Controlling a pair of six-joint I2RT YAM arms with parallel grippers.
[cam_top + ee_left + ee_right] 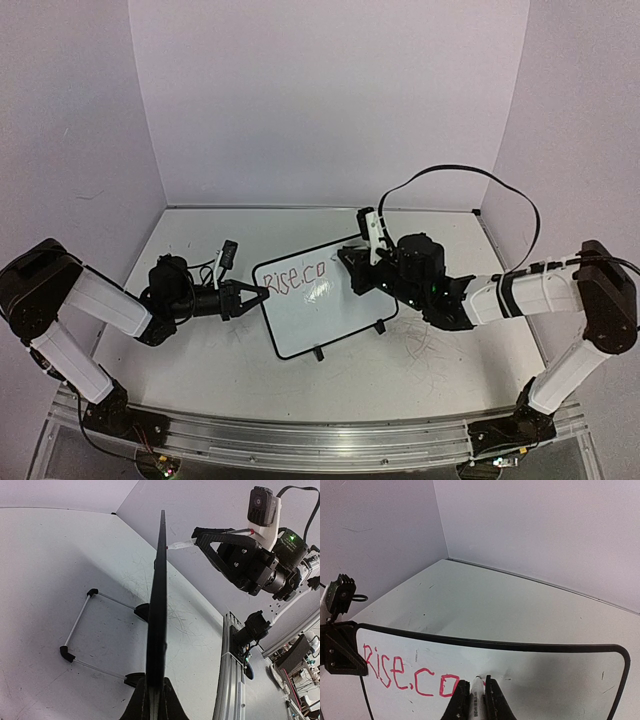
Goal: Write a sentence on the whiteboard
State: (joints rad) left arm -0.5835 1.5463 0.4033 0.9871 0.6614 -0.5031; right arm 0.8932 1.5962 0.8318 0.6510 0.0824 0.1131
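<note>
The whiteboard [325, 322] stands tilted on its two black feet mid-table. My left gripper [264, 294] is shut on its left edge; in the left wrist view the board [159, 595] runs edge-on out of the clamped jaws of that gripper [154, 679]. The sentence [303, 272] reads "Rise.co" in red [407, 674] along the top line. My right gripper [350, 268] is shut on a white marker [477, 701], whose tip touches the board face [555, 680] just right of the last letter. The right gripper [476, 681] hides what lies under the tip.
A thin wire stand [80, 625] props the board from behind. Faint grey scribbles [425, 350] mark the tabletop at the front right. White walls [330, 100] close in the table at the back and sides. The aluminium base rail [300, 440] runs along the near edge.
</note>
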